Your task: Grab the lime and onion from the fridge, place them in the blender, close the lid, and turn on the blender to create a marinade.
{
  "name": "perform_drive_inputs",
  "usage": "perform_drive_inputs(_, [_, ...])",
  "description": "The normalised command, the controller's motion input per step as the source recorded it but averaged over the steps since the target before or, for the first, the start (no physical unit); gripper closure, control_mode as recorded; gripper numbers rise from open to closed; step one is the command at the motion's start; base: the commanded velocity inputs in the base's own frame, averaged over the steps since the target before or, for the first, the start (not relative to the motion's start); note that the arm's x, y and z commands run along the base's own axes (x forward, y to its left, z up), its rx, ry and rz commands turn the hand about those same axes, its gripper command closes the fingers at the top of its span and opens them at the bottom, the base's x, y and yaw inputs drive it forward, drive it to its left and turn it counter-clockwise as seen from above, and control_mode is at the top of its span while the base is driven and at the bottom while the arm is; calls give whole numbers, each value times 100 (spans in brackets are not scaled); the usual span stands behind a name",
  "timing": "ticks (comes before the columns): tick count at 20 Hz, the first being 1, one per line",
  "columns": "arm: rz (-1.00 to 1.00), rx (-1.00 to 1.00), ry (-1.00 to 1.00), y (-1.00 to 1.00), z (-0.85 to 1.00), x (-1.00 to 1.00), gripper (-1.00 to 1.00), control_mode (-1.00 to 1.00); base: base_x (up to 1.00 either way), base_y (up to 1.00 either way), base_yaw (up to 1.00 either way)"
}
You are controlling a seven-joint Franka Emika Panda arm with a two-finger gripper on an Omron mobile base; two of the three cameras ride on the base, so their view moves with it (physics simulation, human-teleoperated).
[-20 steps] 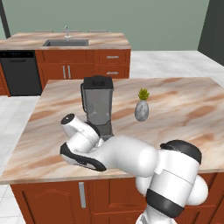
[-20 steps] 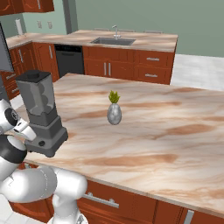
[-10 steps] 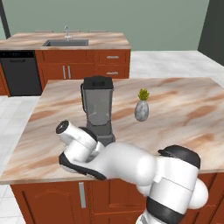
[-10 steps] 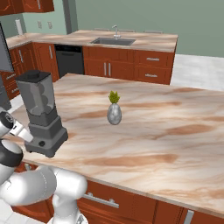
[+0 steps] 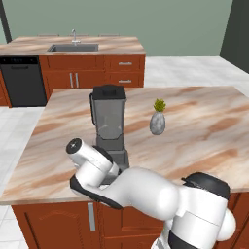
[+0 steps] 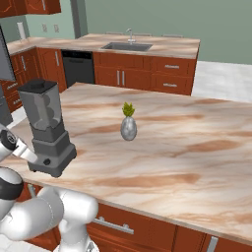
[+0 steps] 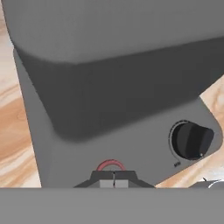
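The gripper (image 7: 113,180) has its two small dark fingertips (image 7: 105,178) pressed together with no gap, holding nothing. They sit right at the red button (image 7: 110,165), of which a curved red rim shows just above them; whether they touch it cannot be told. The button is set in the smooth, matte dark grey face of the blender (image 7: 109,109), a boxy base with a sloping front. To one side of the button on that face is a round black knob (image 7: 190,140) with a raised grip ridge; tiny pale marks beside it are too small to read.

From the base cameras the blender (image 5: 110,127) stands near the front edge of a marbled pink-beige counter (image 5: 204,126), its tall smoky jar capped by the black squarish lid (image 5: 108,91). The arm hides the front of the base there. What the jar holds is hard to make out. To the right of the blender and farther back, apart from it, stands a small grey vase (image 5: 157,122) with green leaves.
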Motion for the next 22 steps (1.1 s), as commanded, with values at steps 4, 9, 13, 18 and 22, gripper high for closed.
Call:
perform_drive_inputs(4, [5,19,-7,-62,-70,0,100,-100,0,0,0])
perform_drive_inputs(9, [5,9,0,-40,-67,3,100,-100,0,0,0])
perform_drive_inputs(13, [1,-5,3,-4,-60,16,100,-100,0,0,0])
perform_drive_inputs(18, [0,-12,1,-8,-39,13,100,-100,0,0,0])
perform_drive_inputs(22, [0,-14,7,-12,-72,14,100,-100,0,0,0])
